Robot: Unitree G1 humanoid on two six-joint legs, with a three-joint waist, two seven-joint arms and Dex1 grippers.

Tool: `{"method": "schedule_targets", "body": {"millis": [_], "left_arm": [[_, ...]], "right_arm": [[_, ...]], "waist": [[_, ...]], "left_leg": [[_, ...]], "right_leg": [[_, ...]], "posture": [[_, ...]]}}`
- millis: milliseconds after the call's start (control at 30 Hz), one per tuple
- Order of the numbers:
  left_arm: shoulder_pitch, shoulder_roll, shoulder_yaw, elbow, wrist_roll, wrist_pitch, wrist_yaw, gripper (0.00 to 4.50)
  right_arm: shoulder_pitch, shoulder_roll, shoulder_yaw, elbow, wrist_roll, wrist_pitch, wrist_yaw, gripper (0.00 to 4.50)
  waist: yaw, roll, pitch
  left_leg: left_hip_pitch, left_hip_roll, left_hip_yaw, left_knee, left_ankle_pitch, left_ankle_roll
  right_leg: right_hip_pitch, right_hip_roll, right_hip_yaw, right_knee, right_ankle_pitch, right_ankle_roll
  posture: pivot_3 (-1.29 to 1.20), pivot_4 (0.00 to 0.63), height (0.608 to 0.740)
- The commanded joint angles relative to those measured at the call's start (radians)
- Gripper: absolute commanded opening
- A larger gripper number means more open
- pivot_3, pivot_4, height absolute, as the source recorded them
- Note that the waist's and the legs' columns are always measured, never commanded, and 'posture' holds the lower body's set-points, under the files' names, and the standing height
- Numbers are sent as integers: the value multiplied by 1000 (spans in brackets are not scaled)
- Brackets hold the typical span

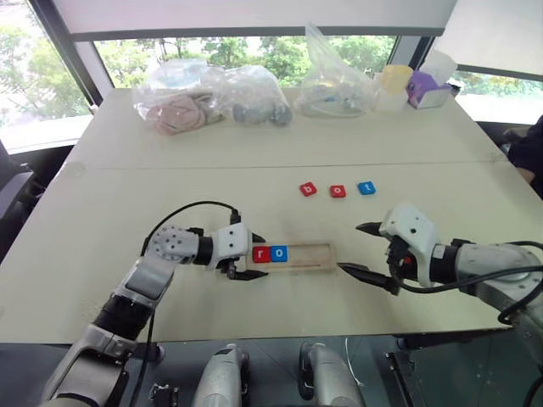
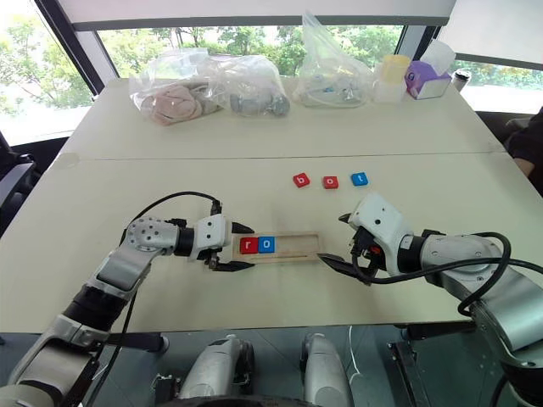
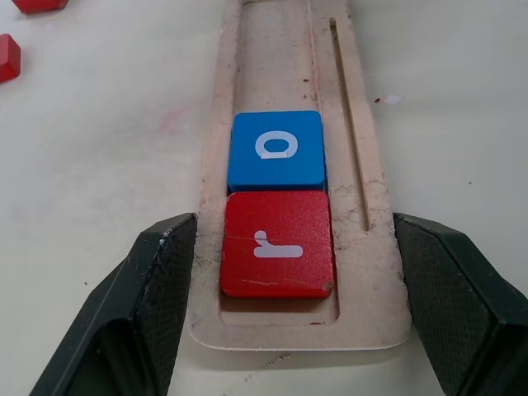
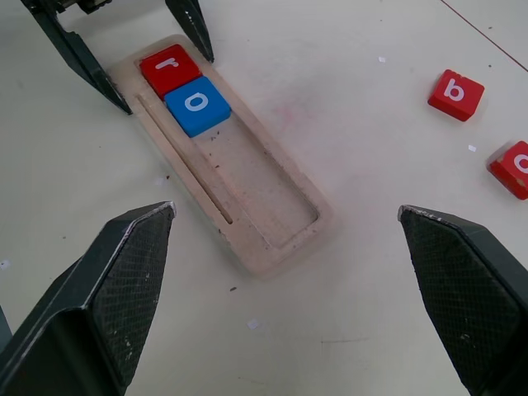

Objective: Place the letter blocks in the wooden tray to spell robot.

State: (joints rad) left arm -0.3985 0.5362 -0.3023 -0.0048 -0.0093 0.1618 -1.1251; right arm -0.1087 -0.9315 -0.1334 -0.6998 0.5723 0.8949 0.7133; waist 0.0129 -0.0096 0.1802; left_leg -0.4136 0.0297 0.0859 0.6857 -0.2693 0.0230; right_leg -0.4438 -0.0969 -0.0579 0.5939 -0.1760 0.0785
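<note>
The wooden tray lies lengthwise on the white table in front of me. At its left end sit a red "r" block and, touching it, a blue "o" block. My left gripper is shut on that end of the tray, one finger against each long side. Beyond the tray lie three loose blocks in a row: red "b", red "o" and blue "t". My right gripper hovers open just off the tray's right end, holding nothing.
Clear plastic bags of objects lie along the table's far side, with another bag, a yellow cup and a purple box at the back right. A person's dark sleeve shows at the right edge.
</note>
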Motion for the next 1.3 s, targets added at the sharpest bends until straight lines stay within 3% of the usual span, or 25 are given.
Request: {"method": "schedule_targets", "body": {"millis": [33,267,300,367,667,867,1067,1300], "left_arm": [[25,11,-40,-56,10,67,2,3127],[34,22,-49,-58,0,96,-3,3127],[33,21,-47,-55,-2,101,0,3927],[31,21,-45,-50,-4,105,6,4480],[43,28,7,-87,-61,140,14,4480],[100,114,131,-223,-158,247,23,4480],[182,205,275,-390,-285,372,34,4480],[227,252,337,-468,-323,424,96,4480]], "right_arm": [[-17,-8,-2,-18,0,-12,3,4500],[-35,-5,19,-6,-9,-19,7,4500],[-37,-5,21,-4,-10,-20,8,4500],[-40,-4,23,-2,-11,-21,8,4500],[-109,33,53,56,-47,-69,-13,4500],[-363,230,186,351,-178,-85,-152,4500],[-532,431,274,643,-301,-122,-264,4500],[-673,625,260,951,-390,-183,-393,4500]], "waist": [[1,0,0],[1,0,0],[0,0,0],[0,0,0],[-2,0,0],[-24,-2,2],[-26,-1,2],[-26,-1,2]], "left_leg": [[0,0,0,0,0,0],[0,0,0,0,0,0],[0,0,0,-1,0,0],[0,0,0,-1,0,0],[0,0,0,-1,0,0],[0,2,0,-2,0,0],[-13,1,1,-2,1,0],[-13,1,2,-2,1,-1]], "right_leg": [[0,0,0,0,0,0],[0,0,0,0,0,0],[0,0,0,0,0,0],[0,0,0,0,0,0],[-1,0,0,-1,-1,0],[-3,1,-1,1,0,0],[-17,2,0,3,3,-4],[-16,2,0,3,3,-4]], "posture": [[0,150,740],[0,150,740],[0,150,740],[0,150,740],[0,150,740],[0,150,740],[0,150,740],[0,150,740]]}}
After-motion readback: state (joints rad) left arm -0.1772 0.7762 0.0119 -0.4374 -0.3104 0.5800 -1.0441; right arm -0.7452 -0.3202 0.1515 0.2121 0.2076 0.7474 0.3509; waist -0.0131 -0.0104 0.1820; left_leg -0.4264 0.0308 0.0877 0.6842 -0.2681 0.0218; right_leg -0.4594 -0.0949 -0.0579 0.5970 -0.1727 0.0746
